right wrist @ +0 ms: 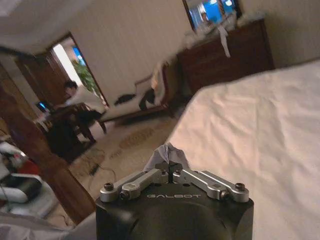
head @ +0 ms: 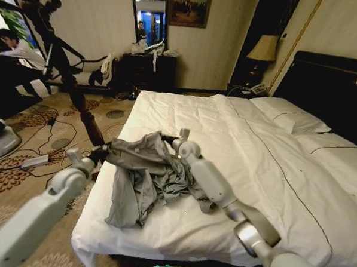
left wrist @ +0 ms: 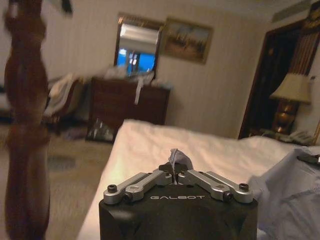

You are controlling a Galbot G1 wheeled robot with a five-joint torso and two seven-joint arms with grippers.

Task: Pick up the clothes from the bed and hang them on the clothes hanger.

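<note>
From the head camera, the grey shirt (head: 143, 176) is half lifted off the bed (head: 238, 142): its upper edge is stretched between the two arms, while the rest hangs in wrinkled folds and pools on the white duvet near the bed's foot edge, toward the left corner. The left end effector (head: 96, 155) pinches one end of that raised edge just past the bed's left side, and the right end effector (head: 168, 138) pinches the other end over the mattress, so the shirt's held edge runs roughly crosswise between them, with the bulk of the cloth below and nearer the robot. A dark wooden stand (head: 78, 98) rises from the carpet just beyond the left arm; no hanger can be made out on it. In the left wrist camera, the left end effector (left wrist: 175, 172) has its fingers pressed together on a small tuft of grey cloth, with more of the shirt (left wrist: 292, 195) bunched to one side. In the right wrist camera, the right end effector (right wrist: 170, 167) is likewise closed on a peak of grey fabric, the bed (right wrist: 260, 130) beyond it. Judging by position, the left arm is nearer the stand.
</note>
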